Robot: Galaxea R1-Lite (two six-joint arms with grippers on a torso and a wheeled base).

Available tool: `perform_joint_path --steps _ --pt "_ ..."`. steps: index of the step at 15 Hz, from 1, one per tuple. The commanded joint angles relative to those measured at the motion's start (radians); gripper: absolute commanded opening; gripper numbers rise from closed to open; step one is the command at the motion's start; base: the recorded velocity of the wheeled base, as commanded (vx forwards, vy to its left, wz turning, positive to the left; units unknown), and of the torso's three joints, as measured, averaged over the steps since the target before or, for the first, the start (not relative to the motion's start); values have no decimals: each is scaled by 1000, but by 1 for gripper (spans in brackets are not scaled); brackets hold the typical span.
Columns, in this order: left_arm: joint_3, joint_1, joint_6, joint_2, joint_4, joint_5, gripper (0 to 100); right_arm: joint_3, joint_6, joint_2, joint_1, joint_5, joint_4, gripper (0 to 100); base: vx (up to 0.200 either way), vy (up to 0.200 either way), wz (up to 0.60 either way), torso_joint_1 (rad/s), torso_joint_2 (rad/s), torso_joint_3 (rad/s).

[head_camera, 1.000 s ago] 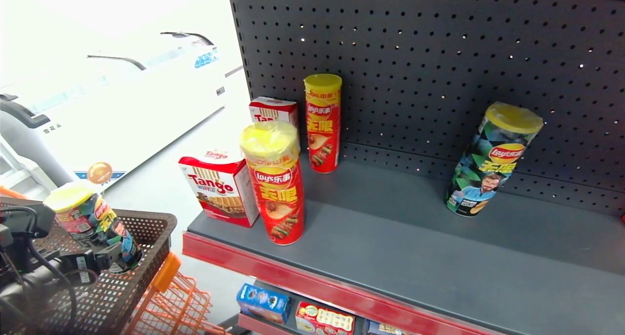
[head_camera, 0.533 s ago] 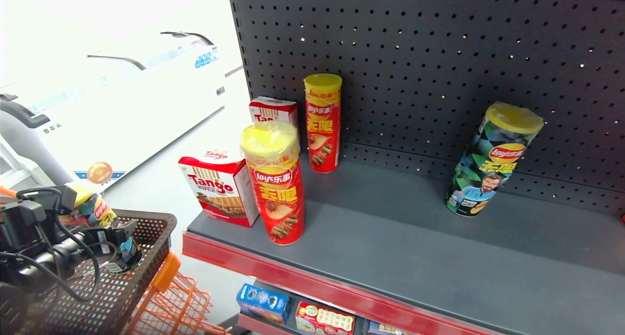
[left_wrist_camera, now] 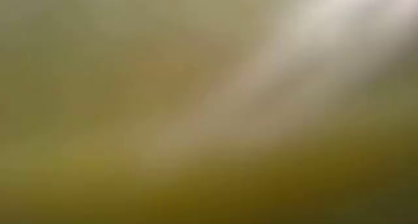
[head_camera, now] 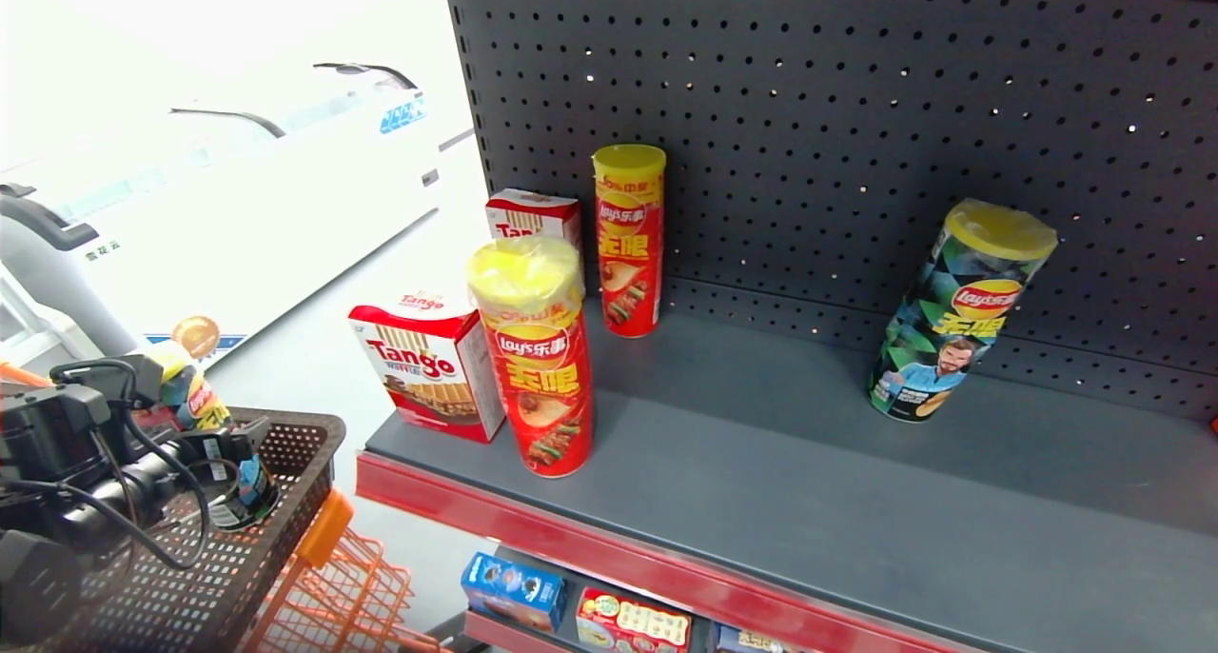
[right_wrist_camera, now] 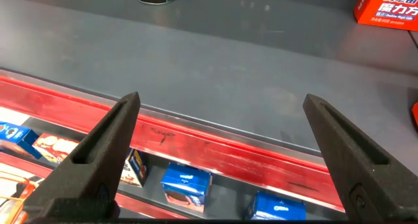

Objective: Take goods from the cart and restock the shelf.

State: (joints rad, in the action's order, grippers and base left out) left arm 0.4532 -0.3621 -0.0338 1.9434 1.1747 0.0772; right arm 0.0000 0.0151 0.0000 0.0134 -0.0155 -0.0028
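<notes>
- Dark patterned chip can with yellow lid (head_camera: 195, 401): between left tool's fingers, not yet gripped, still standing in brown mesh cart basket (head_camera: 304, 482).
- Right tool (right_wrist_camera: 222, 100): spread wide, empty, grey shelf board with red front edge (right_wrist_camera: 261, 67) just ahead.

The shelf board (head_camera: 761, 463) looked like matt grey painted metal, its red front strip (head_camera: 609, 553) glossier and scuffed. The front red can (head_camera: 538, 377) had a shiny printed skin and crinkled film over its yellow plastic lid (head_camera: 525, 267). The basket (head_camera: 295, 439) was brown plastic mesh and the cart (head_camera: 352, 577) orange coated wire.
</notes>
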Motion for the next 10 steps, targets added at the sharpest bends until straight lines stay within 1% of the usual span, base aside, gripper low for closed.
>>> perform_joint_path --steps 1,4,6,7,10 --pt "22 8 -3 6 0 -1 0 0 0 0 0 0 0 100 0 0 0 0 0 0" --pt "22 19 -9 -8 11 1 0 0 0 0 0 0 0 100 0 0 0 0 0 0" --pt "19 20 -35 -75 0 3 0 0 0 0 0 0 0 100 0 0 0 0 0 0" --pt "12 35 -41 -120 -6 15 0 0 0 0 0 0 0 100 0 0 0 0 0 0" --pt "-37 78 -41 -254 -13 55 0 0 0 0 0 0 0 100 0 0 0 0 0 0"
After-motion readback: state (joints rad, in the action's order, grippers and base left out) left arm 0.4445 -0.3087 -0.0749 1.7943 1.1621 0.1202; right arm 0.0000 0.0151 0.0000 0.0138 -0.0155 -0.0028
